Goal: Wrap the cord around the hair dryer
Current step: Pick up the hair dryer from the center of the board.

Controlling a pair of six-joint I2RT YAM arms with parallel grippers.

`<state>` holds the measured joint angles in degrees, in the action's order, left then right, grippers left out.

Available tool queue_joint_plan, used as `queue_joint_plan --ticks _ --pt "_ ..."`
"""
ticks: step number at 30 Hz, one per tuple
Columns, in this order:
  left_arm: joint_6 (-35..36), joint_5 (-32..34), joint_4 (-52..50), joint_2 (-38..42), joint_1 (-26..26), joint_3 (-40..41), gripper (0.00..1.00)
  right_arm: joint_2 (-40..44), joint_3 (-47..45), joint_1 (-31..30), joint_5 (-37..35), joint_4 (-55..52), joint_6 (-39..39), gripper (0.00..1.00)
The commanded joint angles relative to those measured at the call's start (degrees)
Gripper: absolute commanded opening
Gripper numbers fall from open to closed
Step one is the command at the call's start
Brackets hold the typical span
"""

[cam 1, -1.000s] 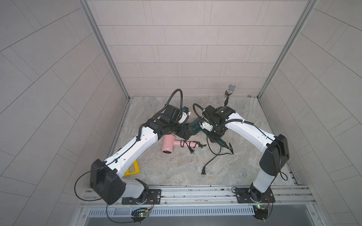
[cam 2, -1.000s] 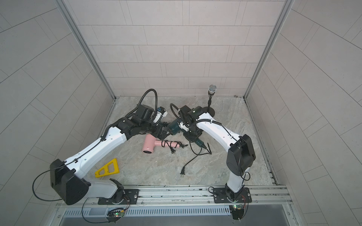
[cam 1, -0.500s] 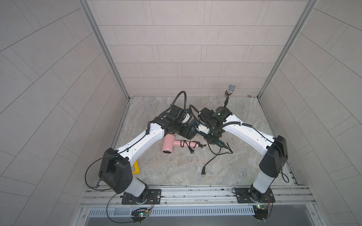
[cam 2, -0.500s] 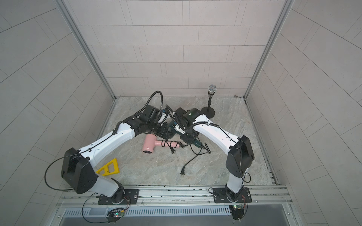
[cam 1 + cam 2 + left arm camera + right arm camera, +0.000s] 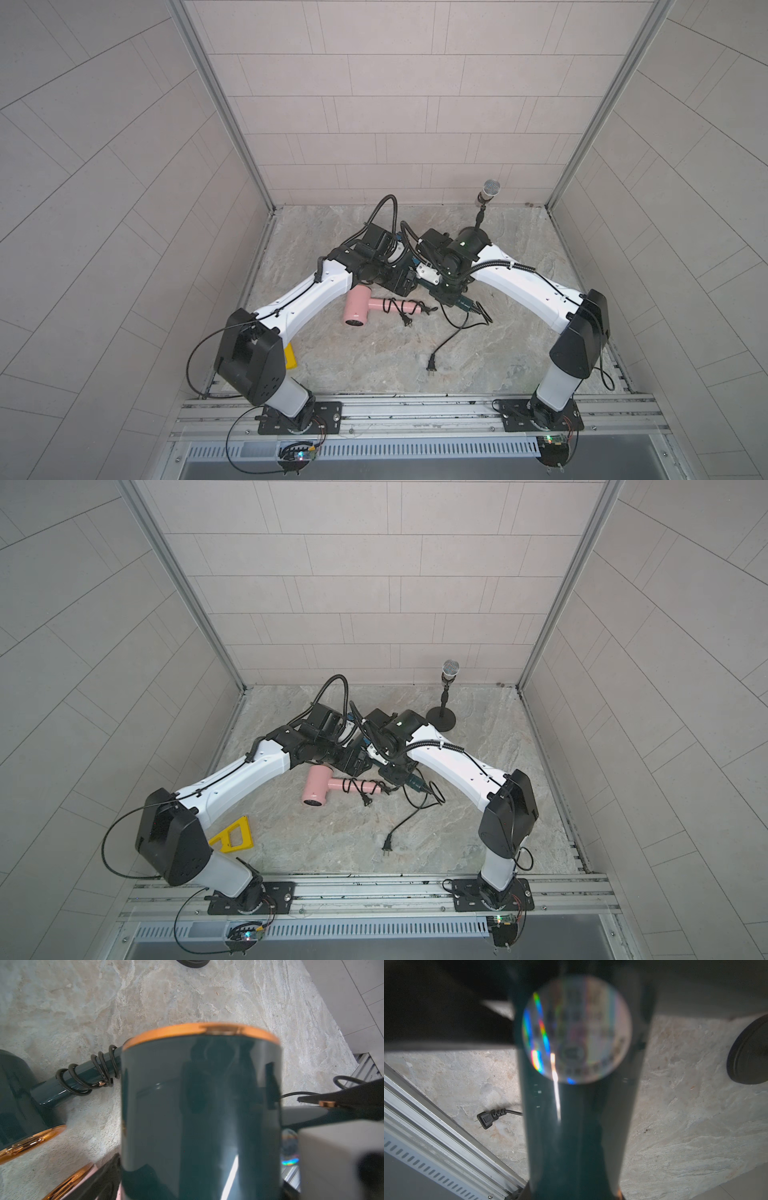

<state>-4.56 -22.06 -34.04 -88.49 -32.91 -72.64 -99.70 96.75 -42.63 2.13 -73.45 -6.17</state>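
Your right end effector (image 5: 445,291) is closed partway on the dark green hair dryer (image 5: 459,301), mid-worktop (image 5: 374,374), under both wrists. Resting on the stone or hanging just off it: can't tell. Your left end effector (image 5: 400,283) is spread to full width. In the left wrist view the dryer's gold-rimmed barrel sits right in its gap; contact not discernible, nothing gripped. Long axis of the handle: from the barrel on the left arm's side out toward your right arm and the front rail (image 5: 415,405). The cord (image 5: 513,1112) leaves that handle end, loops once beside it, then trails loose toward the rail. It ends in the plug (image 5: 431,367), flat on the stone, well apart from both end effectors. So the slack lies on the right arm's side, but that arm is busy holding, and the free left one is nearer the barrel than the cord. Judgement: the wrap turns on getting the free one past the handle to that slack. Pink dryer (image 5: 357,308) just beside, cord already coiled on its handle. A second green dryer (image 5: 12,1093), also coiled, shows only in the left wrist view. Writing: a round rainbow sticker (image 5: 577,1028) on the held dryer, print too blurred to read; no brand legible.
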Motion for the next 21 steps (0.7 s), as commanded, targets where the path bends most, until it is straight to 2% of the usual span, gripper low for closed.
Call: queue_joint_plan --ticks 1,5,10,13,15,17,19,21 --pt "0.46 -1.59 0.56 -1.32 -0.13 -0.67 0.99 3.04 2.45 -1.87 -0.02 2.13 -3.12 0.04" --pt "0.67 -1.78 -0.36 -2.57 -0.06 -1.52 0.9 3.0 3.05 -2.41 0.71 2.92 -5.23 0.04" --pt "1.59 -0.43 -3.39 -3.62 -0.02 -3.4 0.63 2.5 3.06 -2.88 0.5 1.64 -7.32 0.04" --pt "1.71 0.34 -3.49 -3.74 0.03 -3.39 0.55 3.24 2.26 -3.24 1.66 2.53 -7.71 0.04" --pt "1.32 1.43 -3.61 -3.93 0.14 -3.38 0.47 3.88 1.88 -3.25 2.26 3.2 -7.13 0.08" --pt "0.49 2.98 -4.18 -4.06 0.74 -3.64 0.36 4.49 2.2 -3.03 1.53 3.52 -6.16 0.21" --pt "-0.65 4.31 -5.41 -3.74 1.81 -4.28 0.24 5.86 2.55 -1.77 1.01 4.29 -4.83 0.54" --pt "-2.14 5.82 -6.83 -3.32 3.47 -5.12 0.15 8.49 1.97 0.12 1.65 6.2 -3.5 0.8"
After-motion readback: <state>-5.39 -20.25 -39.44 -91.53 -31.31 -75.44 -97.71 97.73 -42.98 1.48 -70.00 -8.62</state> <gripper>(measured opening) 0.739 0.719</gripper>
